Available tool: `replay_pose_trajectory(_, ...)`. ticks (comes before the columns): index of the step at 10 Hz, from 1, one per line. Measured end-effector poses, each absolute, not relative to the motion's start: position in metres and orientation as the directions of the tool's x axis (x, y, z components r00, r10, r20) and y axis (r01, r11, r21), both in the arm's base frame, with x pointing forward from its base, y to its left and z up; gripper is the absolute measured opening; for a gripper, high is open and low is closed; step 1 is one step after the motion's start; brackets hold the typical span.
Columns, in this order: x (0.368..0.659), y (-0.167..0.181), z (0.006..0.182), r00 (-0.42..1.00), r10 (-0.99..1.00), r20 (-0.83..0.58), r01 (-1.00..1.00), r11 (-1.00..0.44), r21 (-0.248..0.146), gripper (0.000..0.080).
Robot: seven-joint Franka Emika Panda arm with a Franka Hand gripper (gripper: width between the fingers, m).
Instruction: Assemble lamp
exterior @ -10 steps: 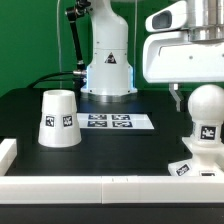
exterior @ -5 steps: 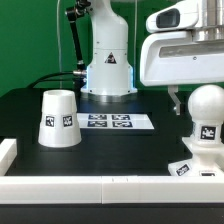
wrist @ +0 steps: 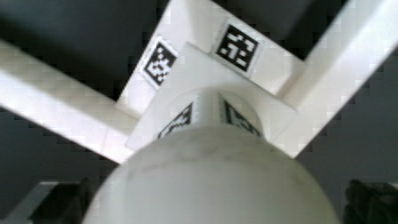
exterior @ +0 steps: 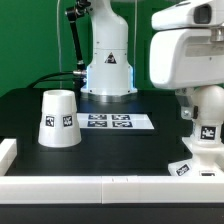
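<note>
The ball-headed bulb (exterior: 208,108) stands upright on the stepped square base (exterior: 196,166) at the exterior view's right, near the front rail. My gripper (exterior: 198,112) has come down over the bulb's head, with one finger (exterior: 186,108) showing beside it. In the wrist view the bulb (wrist: 214,150) fills the space between my dark fingertips (wrist: 61,202), which stand apart on either side; the gripper (wrist: 217,208) is open. The base's tags (wrist: 233,44) show beyond the bulb. The truncated-cone shade (exterior: 58,118) stands alone at the exterior view's left.
The marker board (exterior: 108,122) lies flat mid-table. The big white robot pedestal (exterior: 108,62) stands behind it. A white rail (exterior: 90,186) runs along the front edge, with a white block (exterior: 7,152) at the left corner.
My gripper has turned in place at the bulb's head. The lamp parts have not moved.
</note>
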State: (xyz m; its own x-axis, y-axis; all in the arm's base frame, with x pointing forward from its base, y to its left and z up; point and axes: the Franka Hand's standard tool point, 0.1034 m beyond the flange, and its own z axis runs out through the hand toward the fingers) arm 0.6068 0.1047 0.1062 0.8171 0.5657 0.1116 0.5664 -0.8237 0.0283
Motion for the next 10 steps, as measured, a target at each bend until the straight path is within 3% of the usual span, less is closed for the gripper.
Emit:
replay_pose_trajectory(5,0.6088,0.0966,0.1057,0.565,0.822,0.076,0.817,-0.57,0.089,0.0698)
replay_pose_trajectory(8,0.6142,0.0997,0.1047,0.161,0.987,-0.022,0.979,-0.157,0.129,0.0698)
replay_pose_trajectory(10,0.617,0.1036,0.1043,0.056,0.996,-0.064,0.99,-0.048,0.13,0.0698)
